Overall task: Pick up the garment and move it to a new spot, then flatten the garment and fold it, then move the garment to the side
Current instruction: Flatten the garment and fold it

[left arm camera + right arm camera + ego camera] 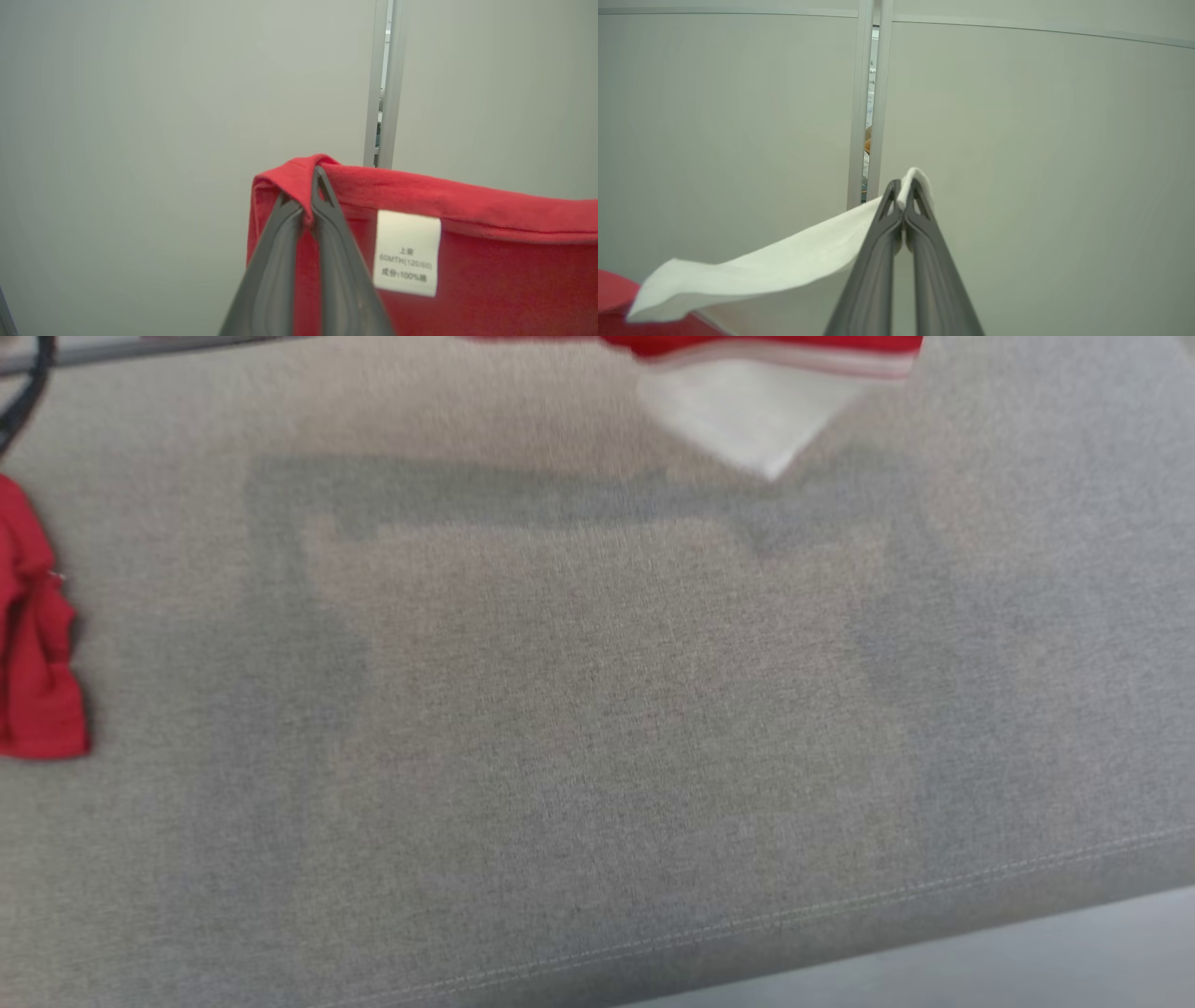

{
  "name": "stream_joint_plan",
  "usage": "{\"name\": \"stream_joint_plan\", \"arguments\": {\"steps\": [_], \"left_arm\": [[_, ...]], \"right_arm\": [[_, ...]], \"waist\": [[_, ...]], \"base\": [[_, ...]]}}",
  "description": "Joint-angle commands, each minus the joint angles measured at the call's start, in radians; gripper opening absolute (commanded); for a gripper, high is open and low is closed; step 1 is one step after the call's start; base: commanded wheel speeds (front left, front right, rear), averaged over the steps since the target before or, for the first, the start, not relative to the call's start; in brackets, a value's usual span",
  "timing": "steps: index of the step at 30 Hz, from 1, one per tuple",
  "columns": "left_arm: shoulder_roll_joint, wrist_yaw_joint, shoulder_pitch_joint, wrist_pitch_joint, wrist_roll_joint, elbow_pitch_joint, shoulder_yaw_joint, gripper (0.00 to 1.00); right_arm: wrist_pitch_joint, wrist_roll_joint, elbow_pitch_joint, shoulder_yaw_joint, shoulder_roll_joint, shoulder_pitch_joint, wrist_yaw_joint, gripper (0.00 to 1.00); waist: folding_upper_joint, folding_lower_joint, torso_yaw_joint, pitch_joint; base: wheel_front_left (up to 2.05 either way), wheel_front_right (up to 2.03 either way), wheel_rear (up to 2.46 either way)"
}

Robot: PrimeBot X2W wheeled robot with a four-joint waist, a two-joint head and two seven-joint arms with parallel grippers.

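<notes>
Pinched red hem of garment (490, 280) tight between left jaws, white corner tight between right jaws. Hung it above grey fabric worktop (597, 756).

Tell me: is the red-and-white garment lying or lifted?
Lifted: the garment hangs above the grey cushion, left pincer gripping its red edge, right pincer its white part.

Grey fabric surface (597, 728); red cloth (37, 644) lying left.
</notes>
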State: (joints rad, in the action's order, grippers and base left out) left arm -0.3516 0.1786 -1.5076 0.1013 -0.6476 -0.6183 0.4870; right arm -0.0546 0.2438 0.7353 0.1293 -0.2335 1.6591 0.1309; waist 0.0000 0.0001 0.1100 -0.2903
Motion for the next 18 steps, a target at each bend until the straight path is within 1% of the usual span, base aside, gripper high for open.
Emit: {"name": "stream_joint_plan", "arguments": {"steps": [1, 4, 7, 8, 10, 11, 14, 16, 18], "left_arm": [[0.002, -0.008, -0.017, -0.016, 0.019, -0.018, 0.006, 0.0], [-0.005, -0.008, -0.089, -0.108, 0.062, -0.069, 0.011, 0.0], [-0.018, 0.018, -0.165, -0.229, 0.098, -0.103, -0.007, 0.0], [-0.023, 0.023, -0.184, -0.274, 0.115, -0.112, -0.01, 0.0], [-0.032, 0.039, -0.225, -0.326, 0.126, -0.124, -0.03, 0.0], [-0.041, 0.04, -0.24, -0.341, 0.139, -0.128, -0.034, 0.0], [-0.055, 0.047, -0.24, -0.36, 0.136, -0.162, -0.06, 0.0], [-0.061, 0.049, -0.196, -0.363, 0.117, -0.21, -0.088, 0.0], [-0.057, 0.034, -0.171, -0.365, 0.098, -0.233, -0.106, 0.0]], "right_arm": [[0.026, -0.019, 0.017, -0.007, 0.011, 0.013, 0.0, 0.0], [0.129, -0.088, 0.067, -0.044, 0.04, 0.087, 0.0, 0.0], [0.241, -0.151, 0.093, -0.113, 0.078, 0.149, 0.0, 0.0], [0.267, -0.171, 0.101, -0.139, 0.091, 0.161, 0.0, 0.0], [0.297, -0.189, 0.111, -0.188, 0.121, 0.183, 0.0, 0.0], [0.306, -0.194, 0.116, -0.209, 0.135, 0.189, 0.0, 0.0], [0.317, -0.201, 0.143, -0.237, 0.158, 0.172, 0.0, 0.0], [0.32, -0.185, 0.176, -0.225, 0.171, 0.134, -0.001, 0.0], [0.321, -0.163, 0.183, -0.201, 0.175, 0.121, -0.001, 0.0]], "waist": [[0.0, -0.0001, 0.024, -0.13], [0.0, -0.0001, 0.039, -0.163], [0.0, -0.0001, 0.058, -0.207], [0.0, -0.0001, 0.065, -0.223], [0.0, -0.0001, 0.077, -0.262], [0.0, -0.0001, 0.083, -0.282], [0.0, -0.0001, 0.094, -0.327], [0.0, -0.0001, 0.102, -0.349], [0.0, -0.0001, 0.106, -0.363]], "base": [[0.0, 0.0, 0.0], [0.0, 0.0, 0.0], [0.0, 0.0, 0.0], [0.0, 0.0, 0.0], [0.0, 0.0, 0.0], [0.0, 0.0, 0.0], [0.0, 0.0, 0.0], [0.0, 0.0, 0.0], [0.0, 0.0, 0.0]]}}
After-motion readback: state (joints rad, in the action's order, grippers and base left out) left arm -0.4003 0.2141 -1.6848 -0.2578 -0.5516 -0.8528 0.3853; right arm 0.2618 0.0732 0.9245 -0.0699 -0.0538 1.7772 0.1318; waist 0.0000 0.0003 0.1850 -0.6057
